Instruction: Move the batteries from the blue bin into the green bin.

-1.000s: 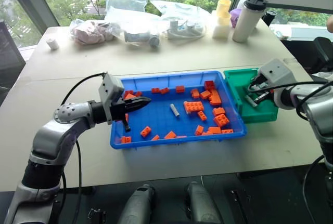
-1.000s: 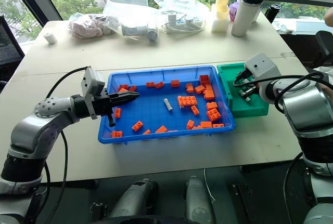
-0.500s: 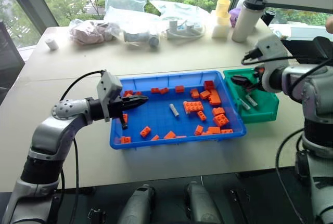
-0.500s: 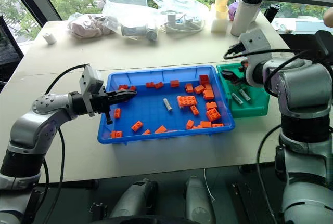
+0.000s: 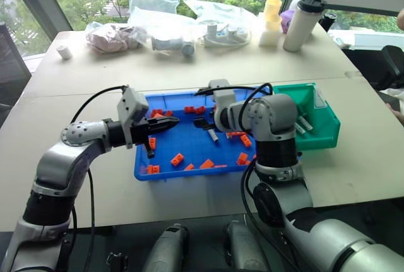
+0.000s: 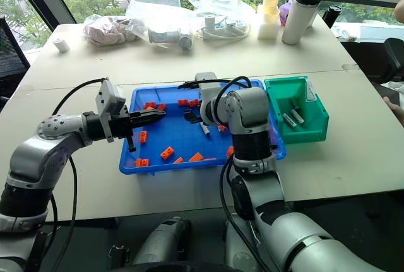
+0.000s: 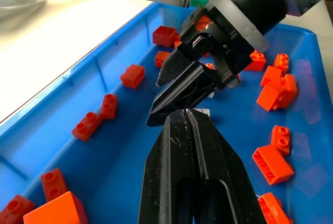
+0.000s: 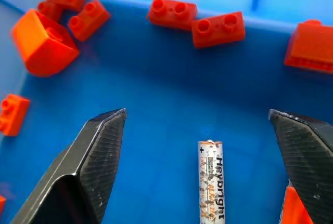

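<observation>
right gripper (image 8: pixel 200 146): ribbed black fingers spread wide over battery (image 8: pixel 210 182) | smooth printed cylinder, near end cut off, on glossy blue bin (image 6: pixel 136 161) floor | left gripper (image 5: pixel 165 122): pinched together, empty | green bin (image 6: pixel 315 130): two cylinders, right

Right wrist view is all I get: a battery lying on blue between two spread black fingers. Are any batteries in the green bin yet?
Observer: Yes, two batteries lie side by side on the floor of the green bin.
Operator: Where is the left hand?
Observer: The left hand hovers over the left part of the blue bin, fingers shut, holding nothing.
Operator: Any other battery in the blue bin?
Observer: I see the one battery below the open right hand and another partly under the big orange brick; everything else in there is orange bricks.
</observation>
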